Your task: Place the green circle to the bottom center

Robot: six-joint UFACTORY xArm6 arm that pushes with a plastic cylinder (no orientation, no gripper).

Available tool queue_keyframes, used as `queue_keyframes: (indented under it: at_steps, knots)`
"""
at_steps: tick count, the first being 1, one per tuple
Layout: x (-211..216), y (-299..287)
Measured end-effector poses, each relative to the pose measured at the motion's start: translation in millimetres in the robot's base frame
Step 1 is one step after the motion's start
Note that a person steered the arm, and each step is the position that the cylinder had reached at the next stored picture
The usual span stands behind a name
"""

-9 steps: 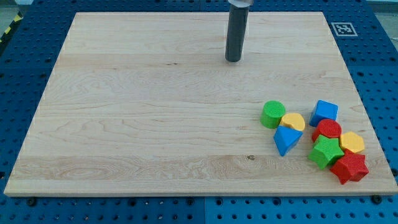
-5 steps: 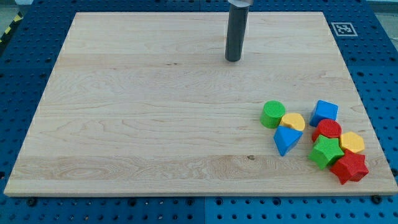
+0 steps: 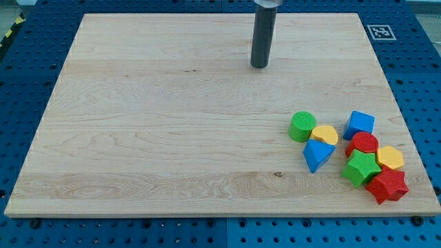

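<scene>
The green circle point(image 3: 302, 127) lies on the wooden board point(image 3: 172, 131) at the lower right, at the left end of a cluster of blocks. It touches a yellow block point(image 3: 324, 134) on its right. My tip point(image 3: 259, 66) stands near the view's top centre, well above and to the left of the green circle, touching no block.
The cluster also holds a blue triangle-like block point(image 3: 317, 154), a blue block point(image 3: 360, 124), a red circle point(image 3: 363, 143), a green star point(image 3: 361, 168), a yellow block point(image 3: 390, 158) and a red star point(image 3: 387, 185). A marker tag point(image 3: 380, 32) sits at the board's top right corner.
</scene>
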State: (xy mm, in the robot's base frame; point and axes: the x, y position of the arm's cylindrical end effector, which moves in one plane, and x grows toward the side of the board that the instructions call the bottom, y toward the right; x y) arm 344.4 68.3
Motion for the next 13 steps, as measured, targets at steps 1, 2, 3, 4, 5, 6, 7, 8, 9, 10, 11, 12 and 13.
queue_keyframes:
  at_steps: [1,2,3,4,5,6,7,8,9,10,11,12,13]
  knots:
    - [1.0,4.8]
    - [10.4,39.6]
    - [40.6,57.9]
    - [67.8,54.6]
    - [71.6,50.2]
    - [73.5,50.2]
    - [94.0,50.4]
    - [115.0,52.3]
    - [119.8,62.4]
    - [121.5,75.1]
    - [133.8,86.1]
    - [140.7,99.5]
    - [144.7,102.7]
